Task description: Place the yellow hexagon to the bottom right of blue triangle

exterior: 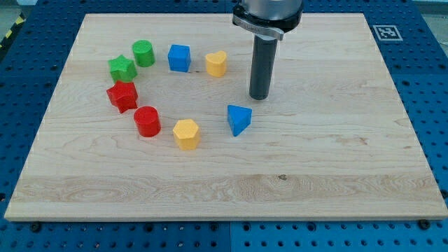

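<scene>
Because your tool's tip [260, 96] sits bare, pinching nothing, just behind and to the right of the blue triangle [239, 120], sweeping toward the yellow hexagon [186, 134] left of it risks knocking the triangle.

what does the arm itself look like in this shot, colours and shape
Only my arm's lower end shows. A straight dark grey cylindrical rod hangs from a wider dark round collar with a lighter silver-grey rim, cut off by the view's top. The rod is smooth and plain, with a slight sheen down its side; no cables, markings or pincer show. It ends in a flat round end, my tip.
</scene>
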Robot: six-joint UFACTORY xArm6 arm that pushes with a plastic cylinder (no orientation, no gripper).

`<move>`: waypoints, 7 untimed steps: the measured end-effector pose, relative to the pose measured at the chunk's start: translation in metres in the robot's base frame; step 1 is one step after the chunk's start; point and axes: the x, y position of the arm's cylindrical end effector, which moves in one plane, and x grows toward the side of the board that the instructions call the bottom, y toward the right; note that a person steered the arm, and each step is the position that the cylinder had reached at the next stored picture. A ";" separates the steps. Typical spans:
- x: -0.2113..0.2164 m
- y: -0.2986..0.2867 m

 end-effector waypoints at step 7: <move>0.060 -0.140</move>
